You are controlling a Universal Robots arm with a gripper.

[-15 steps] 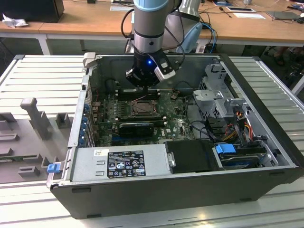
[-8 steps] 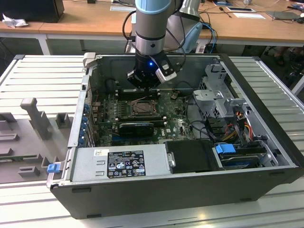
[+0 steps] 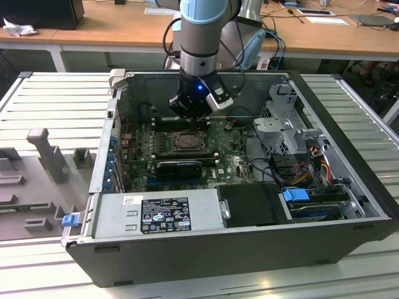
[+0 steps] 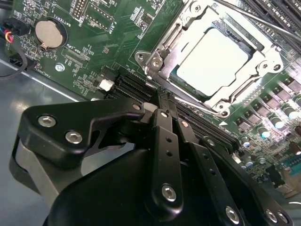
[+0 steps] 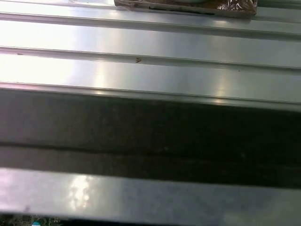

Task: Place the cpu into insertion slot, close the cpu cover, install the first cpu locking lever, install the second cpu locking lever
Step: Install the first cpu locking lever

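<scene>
The cpu (image 4: 212, 61) already lies in the insertion slot (image 4: 162, 47), just ahead of your jaws, with the cpu cover (image 4: 265, 63) down around it so it cannot shift. Your jaws (image 4: 163, 96) are pressed narrow, holding nothing, tips near the slot's edge.

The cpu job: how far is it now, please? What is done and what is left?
In the second wrist view the cpu already lies in the slot, and the cover appears closed around it. The gripper is shut with nothing in it, tips next to the socket's corner. A thin lever crosses the far side; whether either lever is locked cannot be told, so both levers may remain.
</scene>
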